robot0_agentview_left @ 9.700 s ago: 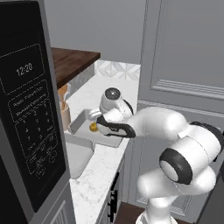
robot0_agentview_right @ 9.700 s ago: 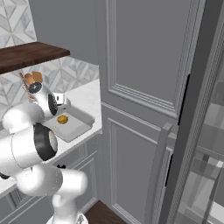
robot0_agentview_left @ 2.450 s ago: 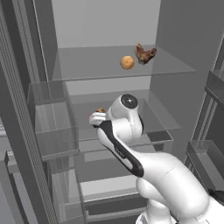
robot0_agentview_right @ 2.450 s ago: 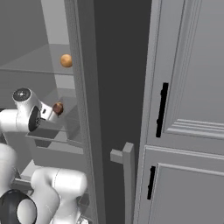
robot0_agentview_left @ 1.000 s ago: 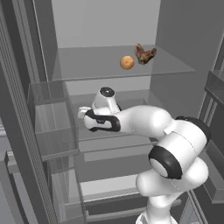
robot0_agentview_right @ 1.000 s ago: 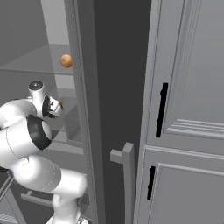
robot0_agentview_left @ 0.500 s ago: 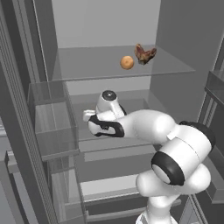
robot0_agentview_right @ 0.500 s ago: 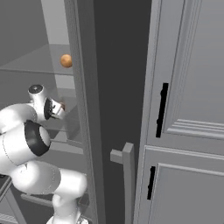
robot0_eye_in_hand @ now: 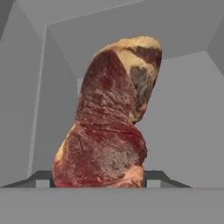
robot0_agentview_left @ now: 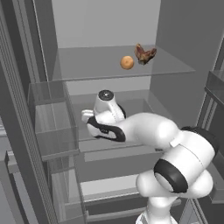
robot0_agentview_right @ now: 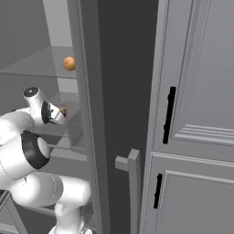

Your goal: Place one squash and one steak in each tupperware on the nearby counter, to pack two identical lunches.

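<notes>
In the fridge, jaws apparently touch the steak (robot0_eye_in_hand: pixel 109 118) either side.

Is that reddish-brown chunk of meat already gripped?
Cannot tell. The reddish-brown chunk of meat sits between the end effector fingertips, which flank it closely; contact isn't visible.

Left base view sits behind the arm, looking down into the open fridge, glass shelf (robot0_agentview_left: pixel 87 65) with squash (robot0_agentview_left: pixel 127 62) up top. Right base view comes from the other side, past the door edge, catching that same squash (robot0_agentview_right: pixel 69 63). Hand view is pressed right up close on a steak (robot0_eye_in_hand: pixel 109 118), facing the fridge's back wall
</notes>
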